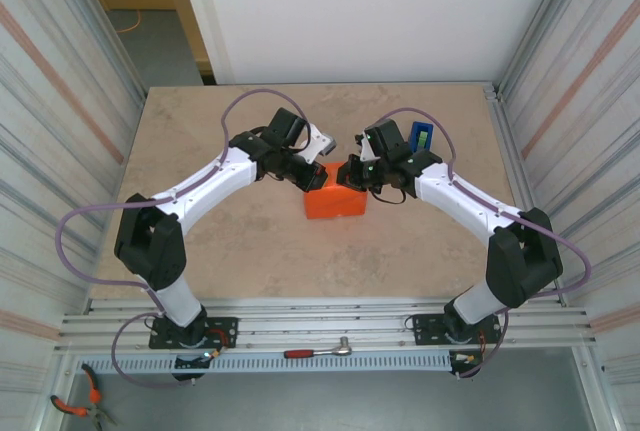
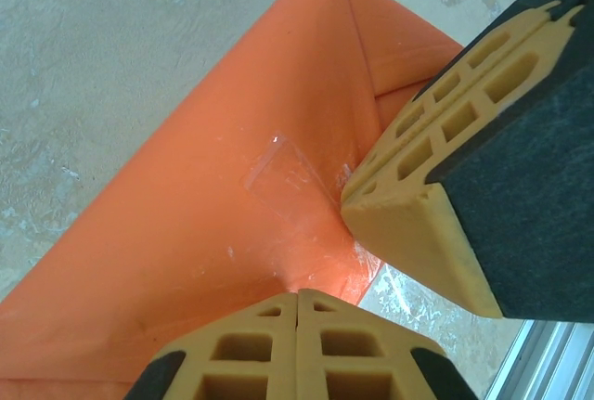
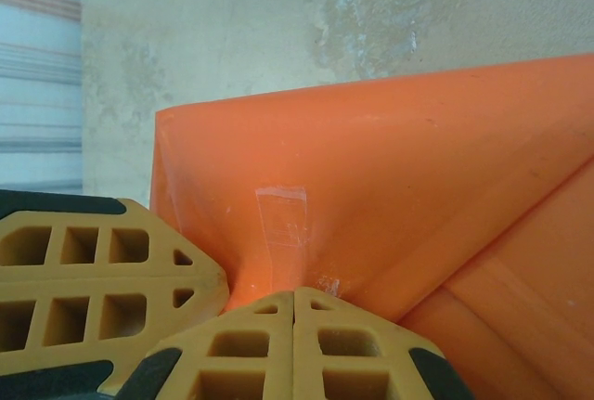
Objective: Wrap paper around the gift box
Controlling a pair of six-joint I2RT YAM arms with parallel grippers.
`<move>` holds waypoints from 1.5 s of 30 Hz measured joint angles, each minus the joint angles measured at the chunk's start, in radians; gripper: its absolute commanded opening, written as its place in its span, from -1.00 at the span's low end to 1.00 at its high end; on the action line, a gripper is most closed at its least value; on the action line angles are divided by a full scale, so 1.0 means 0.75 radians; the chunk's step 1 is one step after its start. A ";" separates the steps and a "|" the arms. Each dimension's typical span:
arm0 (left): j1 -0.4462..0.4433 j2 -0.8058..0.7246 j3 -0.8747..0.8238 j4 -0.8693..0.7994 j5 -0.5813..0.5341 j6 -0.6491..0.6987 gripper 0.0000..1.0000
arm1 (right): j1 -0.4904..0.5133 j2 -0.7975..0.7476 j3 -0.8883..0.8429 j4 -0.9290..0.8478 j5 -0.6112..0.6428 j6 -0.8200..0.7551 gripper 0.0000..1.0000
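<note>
While its fingers stand pressed flat together with nothing between them, the left gripper rests its tips on a folded seam of the paper. The right gripper is closed the same way, and its tips meet the same seam just beside the left one. One short strip of clear tape lies on the orange face near both tips.

The paper forms one low orange parcel in the middle of the table, between the two arms. I judge that the gift box sits inside it, fully covered. The sheet looks thin, light and easily creased, and a little slick, so a flap will likely spring up unless it is pressed down. A hold is best taken at a loose flap edge or corner, against the stiff box beneath.

One blue tape dispenser stands behind the right arm. One ratchet and one pair of pliers lie off the table's near edge.
</note>
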 measured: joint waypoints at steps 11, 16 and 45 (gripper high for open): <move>0.068 0.021 0.143 -0.078 0.097 -0.064 -1.00 | 0.003 -0.002 -0.006 0.011 0.003 -0.001 -1.00; 0.067 0.078 0.217 -0.067 0.151 -0.094 -1.00 | 0.002 -0.005 -0.014 0.024 0.004 -0.001 -1.00; 0.034 0.203 0.219 -0.007 0.117 -0.143 -1.00 | 0.002 -0.015 -0.040 0.064 0.005 0.001 -1.00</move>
